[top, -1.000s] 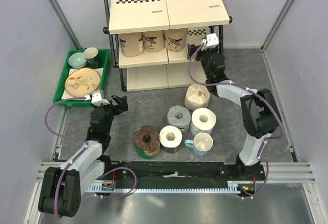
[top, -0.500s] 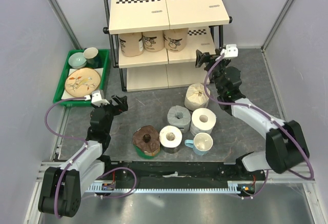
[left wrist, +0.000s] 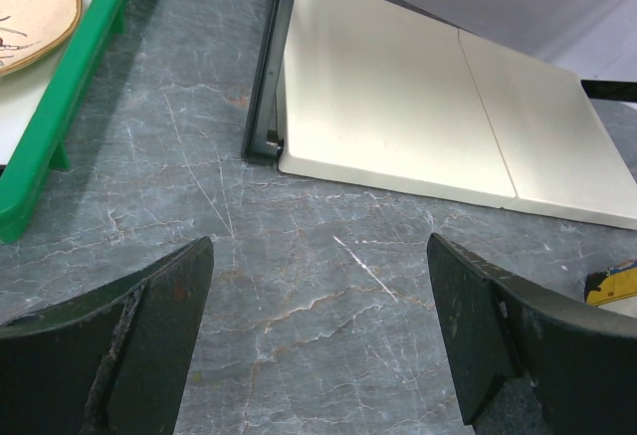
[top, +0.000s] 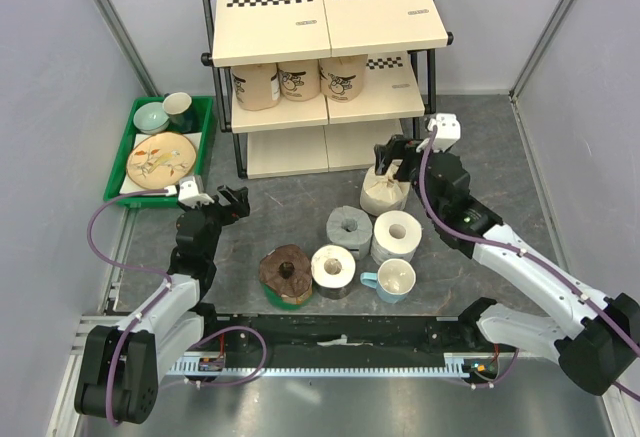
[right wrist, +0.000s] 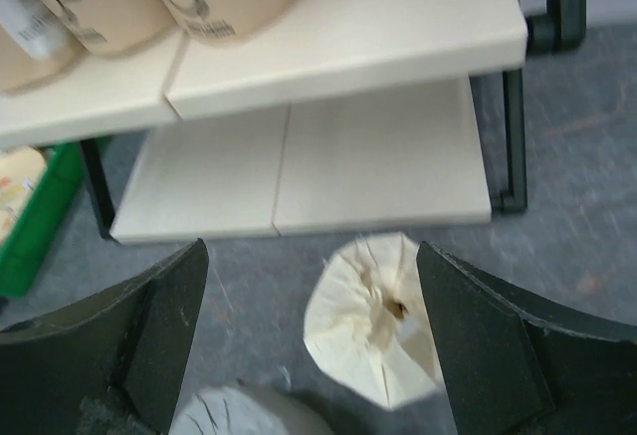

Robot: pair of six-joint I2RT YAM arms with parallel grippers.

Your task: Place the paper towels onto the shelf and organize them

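Looking at the top view, Ana asks: where is the right gripper [top: 393, 160] now?

Ben: It hangs over the cream roll [top: 385, 190], which stands on the floor just in front of the shelf [top: 330, 17]. In its wrist view the fingers [right wrist: 149, 326] are spread wide and the roll shows between them. The hand is released; it grips nothing.

Ana: And the left gripper [top: 236, 200]?

Ben: Also released. Its jaws stand wide over the bare grey floor, between the green tray [top: 208, 127] and the bottom board [left wrist: 398, 107] of the shelf. Nothing is between them.

Ana: Where are the paper towels?

Ben: Three tan rolls [top: 298, 79] stand in a row on the middle board, at the left and centre. The others are on the floor. The grey roll [top: 348, 227] and a white roll [top: 397, 234] are side by side, near the cream one. In front of them lie the dark brown roll [top: 287, 272] and another white roll [top: 333, 266], touching each other. A light blue mug [top: 394, 279] stands just beside that roll.

Ana: Are the top and bottom boards loaded?

Ben: I see no roll on them.
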